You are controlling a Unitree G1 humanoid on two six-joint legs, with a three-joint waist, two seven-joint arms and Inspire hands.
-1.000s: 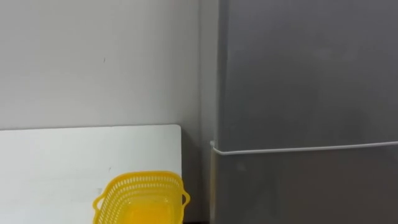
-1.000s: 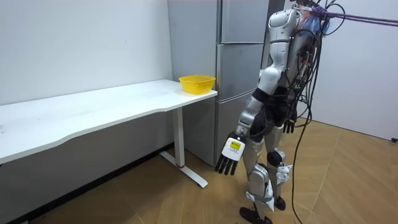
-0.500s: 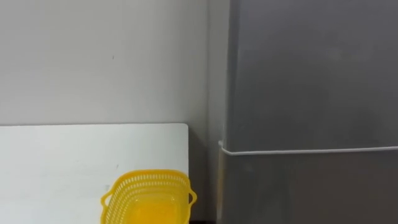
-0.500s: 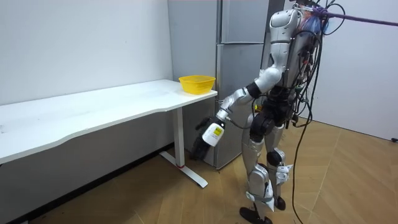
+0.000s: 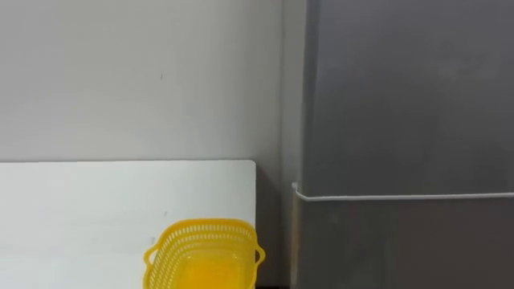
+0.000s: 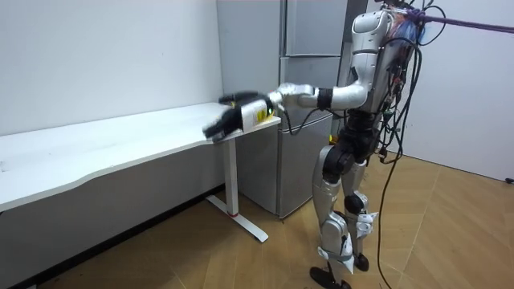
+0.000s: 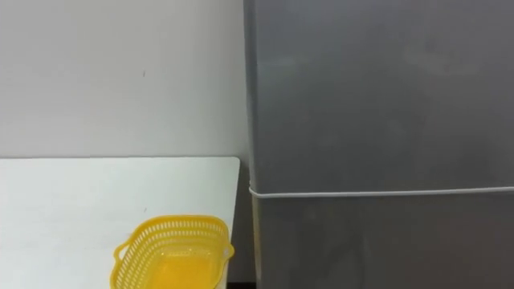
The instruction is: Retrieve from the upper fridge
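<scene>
Swung up from low beside its legs, the robot's left hand [image 6: 238,117] now sits at the end of an arm stretched out nearly level, over the end of the white table [image 6: 120,143]. A second ago it hung by the thigh. Its fingers look straight and loose, pointing toward the room view's left and slightly down, with nothing held in them; the hand is blurred, so finer detail is lost. The robot stands upright on the wooden floor [image 6: 201,257], on the same spot as before, facing the grey fridge [image 6: 309,120].

The upper fridge door [image 5: 401,96] is shut. It lies above the hand and off to the room view's right of it, well apart; the hand touches no part of the fridge. Under that door a pale seam [image 5: 401,195] divides it from the lower door [image 5: 401,249], which is also to the room view's right of the hand.

A yellow basket [image 5: 205,255] with a latticed wall rests on the table near its fridge-side edge, and a narrow gap separates table and fridge. In the room view the hand sits in front of the spot where the basket stood, covering it. Behind hand and table runs a plain pale wall [image 5: 120,80].
</scene>
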